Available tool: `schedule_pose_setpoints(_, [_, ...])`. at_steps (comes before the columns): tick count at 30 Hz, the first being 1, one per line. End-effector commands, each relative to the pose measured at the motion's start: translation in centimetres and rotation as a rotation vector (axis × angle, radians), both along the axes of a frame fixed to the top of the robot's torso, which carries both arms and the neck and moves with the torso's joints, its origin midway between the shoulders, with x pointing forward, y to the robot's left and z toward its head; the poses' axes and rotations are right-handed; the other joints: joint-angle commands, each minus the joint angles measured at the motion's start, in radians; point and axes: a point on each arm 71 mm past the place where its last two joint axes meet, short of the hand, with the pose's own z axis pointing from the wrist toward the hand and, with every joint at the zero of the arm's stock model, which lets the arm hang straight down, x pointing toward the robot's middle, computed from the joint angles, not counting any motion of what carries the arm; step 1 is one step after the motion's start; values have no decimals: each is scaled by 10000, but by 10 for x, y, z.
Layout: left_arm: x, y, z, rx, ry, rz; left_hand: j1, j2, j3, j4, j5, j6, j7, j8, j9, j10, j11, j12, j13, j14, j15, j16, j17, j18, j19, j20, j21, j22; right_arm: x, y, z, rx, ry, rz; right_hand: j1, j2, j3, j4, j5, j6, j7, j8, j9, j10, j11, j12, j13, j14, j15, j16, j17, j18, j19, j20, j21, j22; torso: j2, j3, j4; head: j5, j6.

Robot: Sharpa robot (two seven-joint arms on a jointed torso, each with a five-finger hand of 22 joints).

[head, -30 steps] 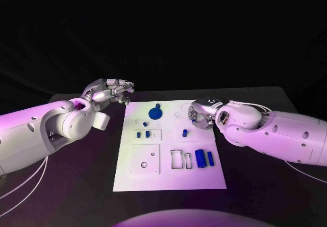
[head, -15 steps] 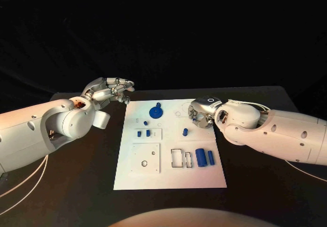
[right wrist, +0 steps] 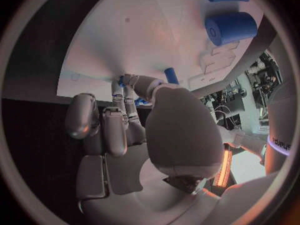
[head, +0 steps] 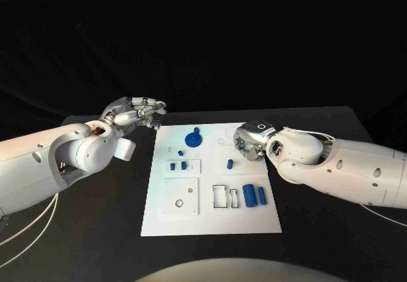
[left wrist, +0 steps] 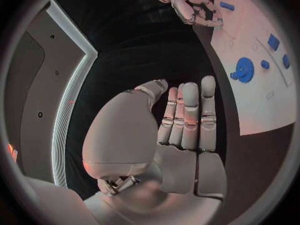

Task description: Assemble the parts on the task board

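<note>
The white task board point(head: 212, 220) lies mid-table. On it are a blue gear point(head: 193, 140), small blue pegs point(head: 178, 166), an upright blue peg point(head: 230, 164) and a thick blue cylinder point(head: 250, 195) beside a slim one point(head: 262, 196). My right hand point(head: 247, 145) hovers over the board's right edge, just above the upright peg. In the right wrist view its thumb and fingertips point(right wrist: 128, 80) pinch a small blue part point(right wrist: 120, 80), mostly hidden. My left hand point(head: 136, 113) floats off the board's far left corner, fingers partly curled and holding nothing point(left wrist: 187, 120).
Rectangular recesses point(head: 224, 197) and a raised square plate with a hole point(head: 180, 198) sit on the near half of the board. Black table point(head: 93, 235) surrounds the board on all sides.
The right arm has stayed still at the board's right edge. The left hand and the parts on the board lie as before.
</note>
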Motion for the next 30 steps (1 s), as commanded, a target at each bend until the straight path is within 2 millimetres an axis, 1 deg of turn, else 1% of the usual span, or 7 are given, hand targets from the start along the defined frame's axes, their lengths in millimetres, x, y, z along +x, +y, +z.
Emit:
schedule_pose_setpoints(1, [0, -3, 0, -23, 13, -177, -12, 6, 27, -50, 56, -73, -8, 38, 14, -61, 26, -69, -8, -48, 3, -63, -12, 102, 3, -26, -68, -13, 1, -4, 3, 181, -648, -195, 198, 144, 380, -301, -49, 96, -3, 68, 28, 515, -426, 57, 291, 647, -71, 44, 463, -78, 8, -83, 36, 31, -1, -7, 7, -15, 18])
schedule_pose_setpoints(13, [0, -3, 0, -18, 44, -210, -16, 7, 33, -53, 86, -89, 3, 37, 17, -91, 39, -80, -17, -59, 12, -75, -21, 100, 2, -22, -89, -23, -3, -8, 11, 667, -1028, -193, 97, 117, 475, -373, -195, 170, -32, 96, 111, 614, -457, 41, 396, 644, -93, 81, 455, -84, -1, -101, 90, 104, -9, -28, 6, -46, 72])
schedule_pose_setpoints(16, [0, -4, 0, -18, 64, -234, -21, 4, 32, -53, 93, -95, 7, 37, 18, -103, 45, -85, -20, -62, 16, -79, -23, 98, 1, -20, -97, -27, -4, -9, 13, 760, -1018, -210, 79, 112, 481, -379, -223, 177, -34, 97, 121, 623, -460, 37, 410, 644, -95, 89, 459, -82, -7, -103, 87, 107, -10, -16, 4, -39, 79])
schedule_pose_setpoints(22, [0, -4, -1, -8, 96, -248, -24, 0, 33, -57, 106, -104, 12, 37, 20, -129, 53, -95, -26, -68, 22, -84, -27, 96, 0, -16, -109, -33, -8, -11, 20, 976, -926, -213, 71, 110, 486, -383, -242, 180, -36, 97, 127, 626, -463, 33, 418, 643, -97, 90, 455, -85, -4, -104, 98, 118, -5, -17, 3, -31, 76])
schedule_pose_setpoints(27, [1, -4, -1, 4, 108, -233, -26, -1, 33, -57, 110, -107, 14, 36, 21, -140, 57, -99, -28, -71, 25, -86, -29, 96, 0, -15, -114, -36, -19, -6, 31, 1367, -867, -7, 71, 110, 486, -383, -242, 180, -36, 97, 127, 626, -463, 33, 418, 643, -97, 90, 455, -85, -4, -104, 98, 118, -8, -12, -16, 3, 83])
schedule_pose_setpoints(30, [1, -5, -1, -8, 111, -270, -26, -1, 33, -57, 110, -107, 14, 36, 21, -140, 57, -99, -28, -71, 25, -86, -29, 96, 0, -15, -114, -36, -29, 5, 37, 1679, -800, 339, 66, 109, 490, -387, -255, 182, -38, 97, 131, 628, -464, 29, 424, 644, -98, 96, 459, -85, -4, -105, 102, 122, -9, -11, -15, 63, 99])
